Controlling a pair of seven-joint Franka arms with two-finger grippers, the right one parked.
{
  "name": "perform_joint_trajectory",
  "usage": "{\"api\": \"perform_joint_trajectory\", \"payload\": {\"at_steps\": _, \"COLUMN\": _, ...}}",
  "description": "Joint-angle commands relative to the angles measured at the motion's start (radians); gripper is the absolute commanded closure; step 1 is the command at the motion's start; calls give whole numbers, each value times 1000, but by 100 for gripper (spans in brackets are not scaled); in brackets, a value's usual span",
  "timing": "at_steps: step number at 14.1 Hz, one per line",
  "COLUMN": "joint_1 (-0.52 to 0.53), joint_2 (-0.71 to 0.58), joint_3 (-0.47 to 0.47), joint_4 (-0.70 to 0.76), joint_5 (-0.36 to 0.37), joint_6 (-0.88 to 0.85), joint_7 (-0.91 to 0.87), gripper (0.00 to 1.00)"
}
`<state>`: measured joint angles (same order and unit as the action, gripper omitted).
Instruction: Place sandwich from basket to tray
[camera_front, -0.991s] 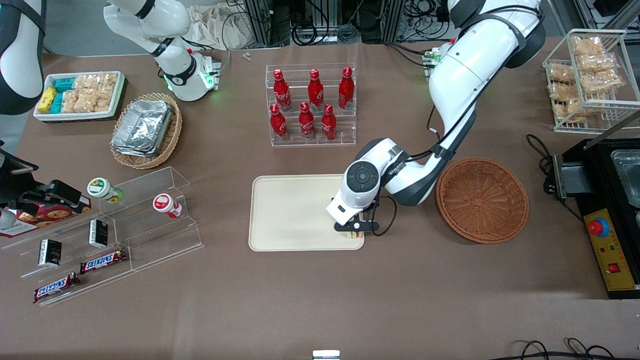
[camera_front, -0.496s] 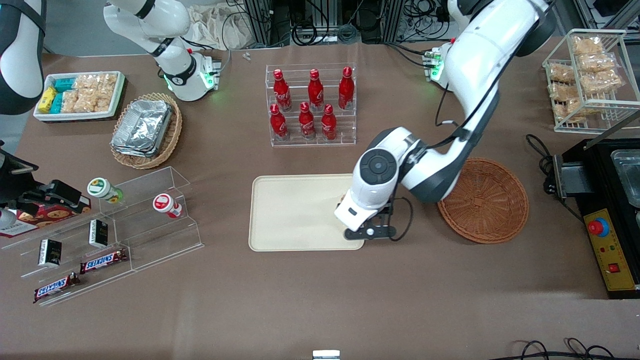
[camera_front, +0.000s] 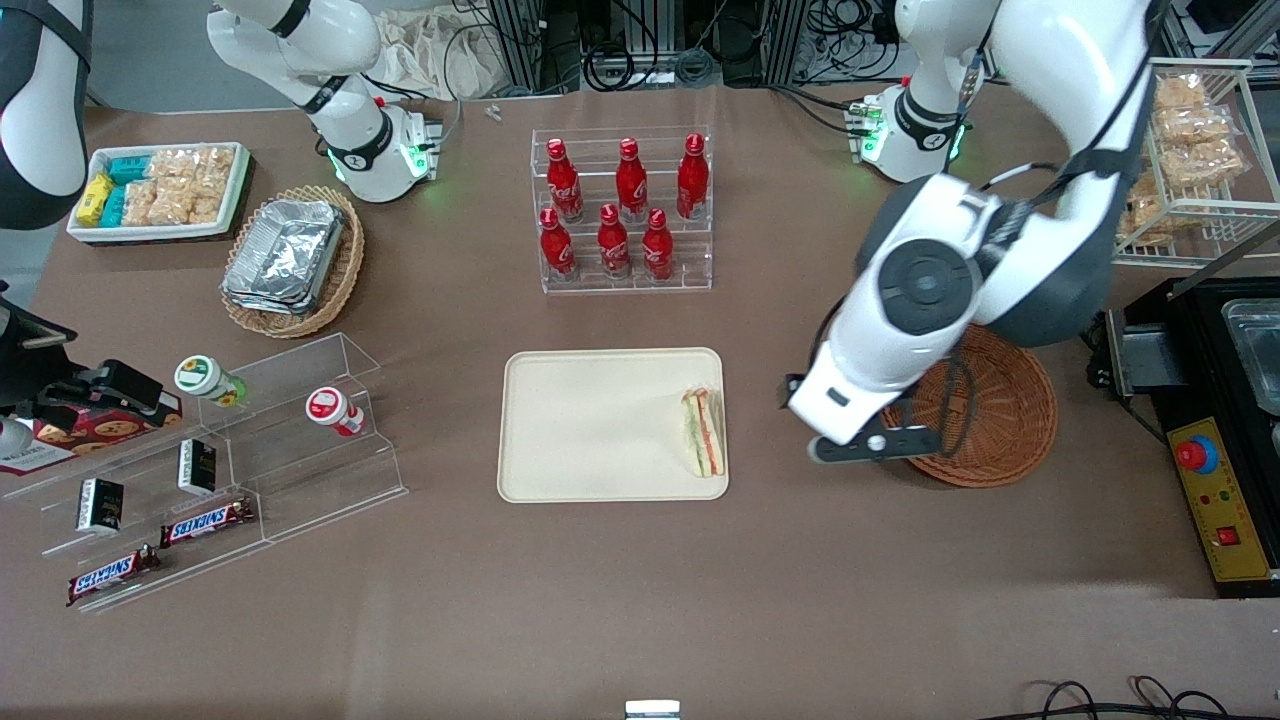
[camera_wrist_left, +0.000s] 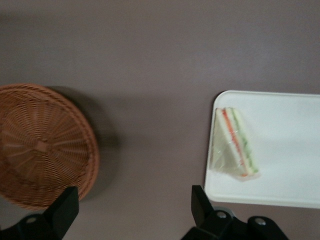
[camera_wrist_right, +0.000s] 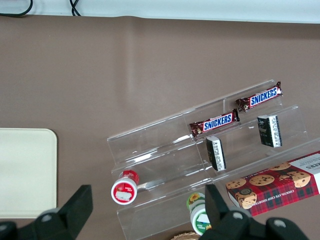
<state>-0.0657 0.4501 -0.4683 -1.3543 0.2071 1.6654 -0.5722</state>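
The sandwich (camera_front: 703, 431), a clear-wrapped wedge with green and orange-red layers, lies flat on the cream tray (camera_front: 590, 425) at the edge nearest the basket; the left wrist view shows the sandwich (camera_wrist_left: 235, 142) on the tray (camera_wrist_left: 285, 150) too. The reddish-brown wicker basket (camera_front: 985, 405) holds nothing; it shows as the basket (camera_wrist_left: 40, 145) in the left wrist view. My left gripper (camera_front: 872, 446) hangs high over the table between tray and basket, partly over the basket's rim. It is open, with nothing between its fingers (camera_wrist_left: 200, 200).
A clear rack of red bottles (camera_front: 622, 210) stands farther from the front camera than the tray. A black control box (camera_front: 1215, 430) sits beside the basket at the working arm's end. Acrylic shelves with snacks (camera_front: 220, 460) lie toward the parked arm's end.
My left gripper let go of the sandwich on the tray, rose and swung away toward the basket. The sandwich, earlier covered by the gripper, now lies in plain view.
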Motion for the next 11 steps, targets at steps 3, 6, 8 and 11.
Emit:
{"api": "perform_joint_trajectory", "payload": {"at_steps": 3, "joint_1": 133, "joint_2": -192, "joint_3": -6, "joint_4": -187, "joint_5": -34, "joint_6": -10, "joint_7": 141, "gripper": 0}}
{"api": "perform_joint_trajectory", "payload": {"at_steps": 6, "joint_1": 197, "joint_2": -243, "joint_3": -6, "joint_4": -227, "joint_5": -49, "joint_6": -10, "joint_7": 192, "gripper": 0}}
{"api": "perform_joint_trajectory", "payload": {"at_steps": 8, "joint_1": 239, "joint_2": -246, "joint_3": -4, "joint_4": -218, "joint_5": -49, "joint_6": -7, "joint_7": 193, "gripper": 0}}
{"api": "perform_joint_trajectory", "payload": {"at_steps": 11, "joint_1": 309, "joint_2": -249, "joint_3": -4, "joint_4": -216, "joint_5": -69, "joint_6": -6, "joint_7": 285, "gripper": 0}}
